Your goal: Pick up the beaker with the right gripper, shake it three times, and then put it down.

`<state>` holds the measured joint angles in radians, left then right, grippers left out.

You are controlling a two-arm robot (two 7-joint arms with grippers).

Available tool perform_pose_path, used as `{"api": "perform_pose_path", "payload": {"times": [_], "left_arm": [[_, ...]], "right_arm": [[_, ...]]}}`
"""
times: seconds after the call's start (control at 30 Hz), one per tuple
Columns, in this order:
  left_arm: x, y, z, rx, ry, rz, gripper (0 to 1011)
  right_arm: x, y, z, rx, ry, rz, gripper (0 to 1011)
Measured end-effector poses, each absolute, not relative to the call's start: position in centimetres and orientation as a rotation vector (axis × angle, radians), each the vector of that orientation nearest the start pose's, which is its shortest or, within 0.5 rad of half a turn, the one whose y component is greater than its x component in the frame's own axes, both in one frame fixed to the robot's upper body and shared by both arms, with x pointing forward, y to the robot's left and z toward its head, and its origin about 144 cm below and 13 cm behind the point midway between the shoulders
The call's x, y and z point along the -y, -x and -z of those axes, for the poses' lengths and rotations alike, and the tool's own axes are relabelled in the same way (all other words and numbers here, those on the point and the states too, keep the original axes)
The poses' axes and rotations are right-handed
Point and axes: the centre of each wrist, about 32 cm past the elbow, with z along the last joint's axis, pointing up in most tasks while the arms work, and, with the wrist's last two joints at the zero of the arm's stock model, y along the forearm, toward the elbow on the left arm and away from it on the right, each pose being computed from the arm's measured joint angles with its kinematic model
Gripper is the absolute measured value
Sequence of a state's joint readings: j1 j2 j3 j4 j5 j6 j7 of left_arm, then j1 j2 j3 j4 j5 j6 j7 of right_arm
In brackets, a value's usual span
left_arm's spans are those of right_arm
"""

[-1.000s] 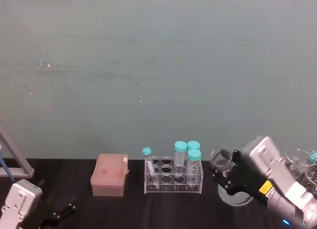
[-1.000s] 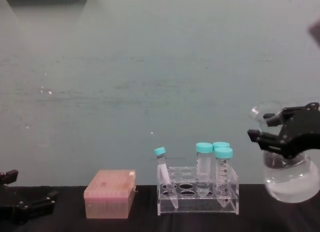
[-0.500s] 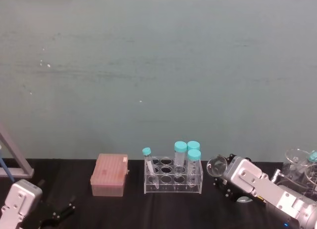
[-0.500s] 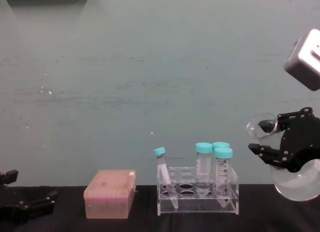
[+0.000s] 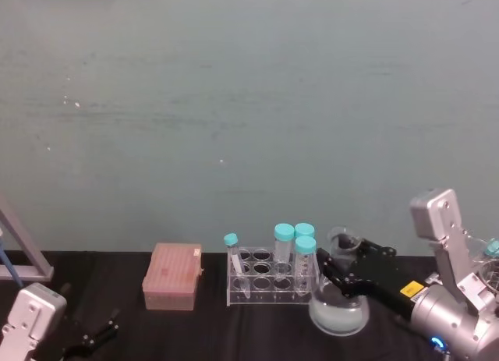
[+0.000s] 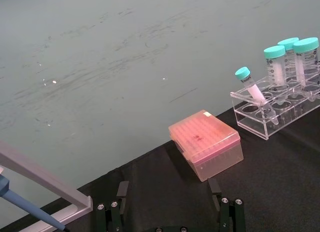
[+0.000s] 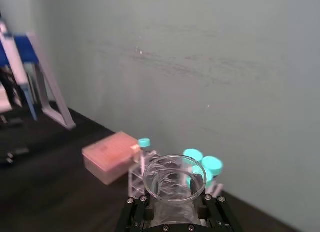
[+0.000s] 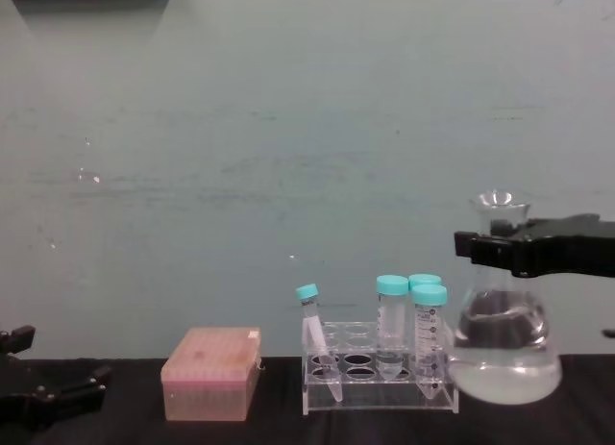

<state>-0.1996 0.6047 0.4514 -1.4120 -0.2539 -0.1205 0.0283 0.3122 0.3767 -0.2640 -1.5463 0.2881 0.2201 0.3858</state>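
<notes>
The beaker (image 8: 504, 354) is a clear conical flask with liquid in its wide base. It stands upright just right of the tube rack, its base low by the black table. My right gripper (image 8: 502, 244) is shut on the beaker's narrow neck, its flat black jaws level. From the head view the beaker (image 5: 337, 308) sits under the right gripper (image 5: 348, 269), which reaches in from the right. In the right wrist view the beaker's rim (image 7: 174, 178) is between the gripper's fingers (image 7: 136, 208). My left gripper (image 6: 170, 208) rests open at the table's near left.
A clear rack (image 5: 273, 279) with several teal-capped tubes stands close to the beaker's left. A pink tip box (image 5: 172, 277) lies farther left. More glassware (image 5: 472, 253) sits at the far right, and a pipette stand (image 5: 22, 256) at the far left.
The beaker was tilted and higher at the right. Now it is upright, lower, and further left beside the rack, still held by the right gripper. The left arm has not moved.
</notes>
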Motion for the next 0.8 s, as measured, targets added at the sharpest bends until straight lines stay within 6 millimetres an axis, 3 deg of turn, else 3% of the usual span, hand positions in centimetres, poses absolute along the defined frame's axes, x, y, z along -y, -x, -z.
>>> {"api": "perform_pose_path", "payload": {"times": [0.2,0.8], "left_arm": [[-30.97,-48.86,-113.98,0.285,-0.304,-1.248,1000],[-30.97,-48.87,-113.98,0.285,-0.304,-1.248,1000]], "right_arm": [[25.82,-52.97,-122.9,-0.004,0.11,0.968,452],[25.56,-52.78,-122.64,-0.01,0.132,0.973,452]]}}
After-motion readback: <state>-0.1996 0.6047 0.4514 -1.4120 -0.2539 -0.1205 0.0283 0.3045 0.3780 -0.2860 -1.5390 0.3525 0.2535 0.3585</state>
